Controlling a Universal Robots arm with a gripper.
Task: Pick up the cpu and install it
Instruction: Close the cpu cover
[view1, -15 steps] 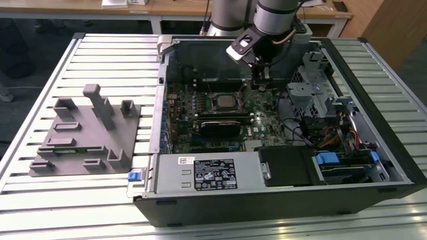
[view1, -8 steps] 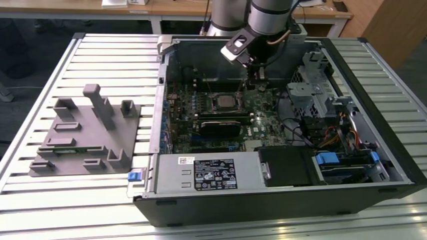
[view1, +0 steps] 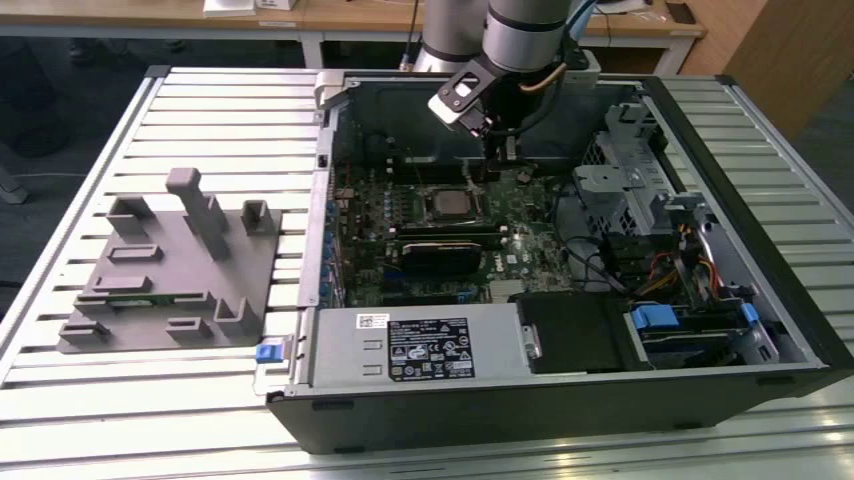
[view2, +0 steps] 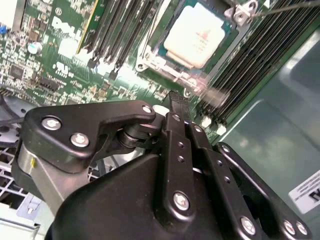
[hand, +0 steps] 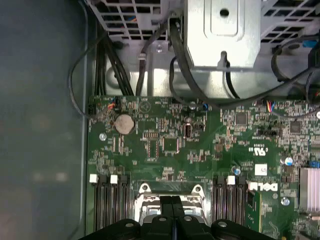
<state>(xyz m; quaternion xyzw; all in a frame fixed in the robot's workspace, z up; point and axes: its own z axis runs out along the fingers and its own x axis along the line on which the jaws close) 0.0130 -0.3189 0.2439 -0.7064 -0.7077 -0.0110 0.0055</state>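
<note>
In the exterior view we see the arm reaching down into the open computer case (view1: 534, 425), with its gripper (view1: 505, 162) hanging over the motherboard (view1: 527, 240), close to the socket frame (view1: 447, 188). The cpu (view1: 447, 204) lies inside that frame with its pale top facing up. Towards the exterior view's left, the grey tray (view1: 147, 275) sits on the slatted table (view1: 200, 400), well apart from the case.

The second wrist view brings us much closer. Here the cpu (view2: 199, 34) sits flat within the metal rim, and the two black fingers (view2: 175, 125) are pressed together with nothing pinched between them. Their tip is beside the edge of the frame, apart from the chip's top.

The first wrist view looks along the same closed fingers towards the far side of the board. It adds a round coin battery (hand: 124, 123) and black memory slots (hand: 110, 205) on both sides of the socket. It also takes in dark cables (hand: 80, 75) looping towards a metal drive cage (hand: 222, 35) beyond the board's edge.
</note>
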